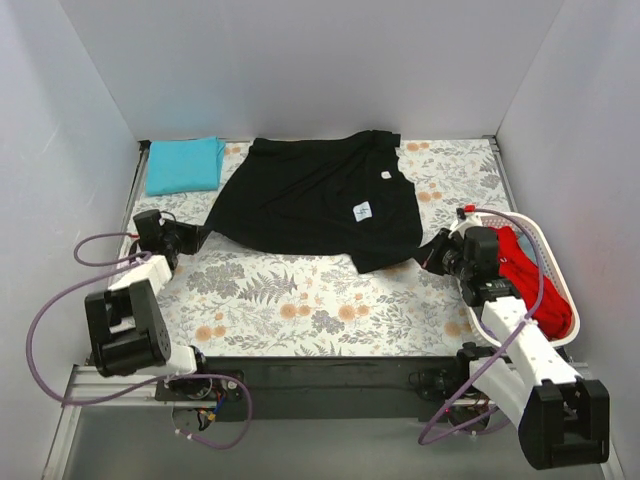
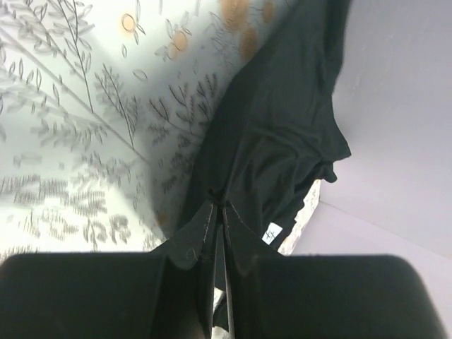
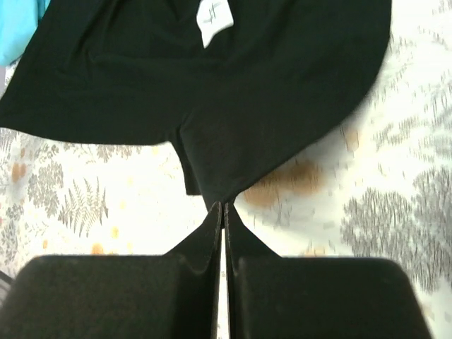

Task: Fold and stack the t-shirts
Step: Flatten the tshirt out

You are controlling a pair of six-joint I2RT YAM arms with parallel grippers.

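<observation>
A large black t-shirt point(image 1: 320, 200) lies spread across the back middle of the table, with two small white labels showing. My left gripper point(image 1: 197, 238) is shut on its near left corner; the left wrist view shows the cloth point(image 2: 272, 141) pinched at my fingertips point(image 2: 220, 206). My right gripper point(image 1: 432, 252) is shut on the shirt's near right edge; the right wrist view shows the cloth point(image 3: 212, 92) pinched at my fingertips point(image 3: 223, 205). A folded teal t-shirt point(image 1: 184, 164) lies at the back left. A red t-shirt point(image 1: 535, 285) lies in the basket.
A white laundry basket point(image 1: 560, 272) stands at the right edge, beside my right arm. The floral table covering point(image 1: 300, 300) shows in front of the black shirt. Grey walls close the back and both sides.
</observation>
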